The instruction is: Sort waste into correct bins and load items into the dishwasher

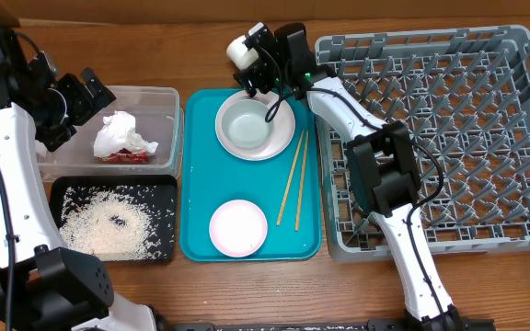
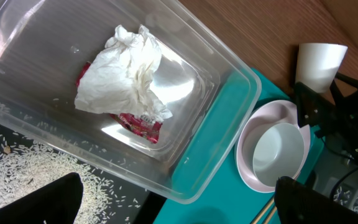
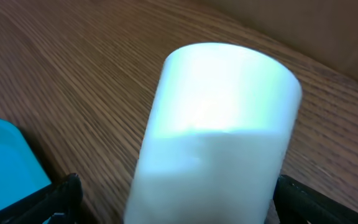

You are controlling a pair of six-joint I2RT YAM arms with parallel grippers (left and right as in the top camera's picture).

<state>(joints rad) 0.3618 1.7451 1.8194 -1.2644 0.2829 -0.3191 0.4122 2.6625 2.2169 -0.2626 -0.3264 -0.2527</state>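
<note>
My right gripper (image 1: 258, 53) is open at the white cup (image 1: 243, 50), which stands on the wood just beyond the teal tray; the cup (image 3: 222, 118) fills the right wrist view between the fingers (image 3: 179, 196). The bowl (image 1: 248, 124) sits on the large plate (image 1: 283, 140). The small plate (image 1: 237, 227) and the chopsticks (image 1: 293, 179) lie on the tray. My left gripper (image 1: 88, 92) is open and empty above the clear tub (image 1: 166, 96), which holds the napkin (image 2: 126, 68) and the red sauce packet (image 2: 143, 121). Rice (image 1: 109, 221) lies in the black tray (image 1: 161, 188).
The teal tray (image 1: 201, 165) lies in the middle. The grey dish rack (image 1: 449, 129) stands at the right with nothing in it; my right arm stretches along its left side. The tub sits behind the black tray at the left.
</note>
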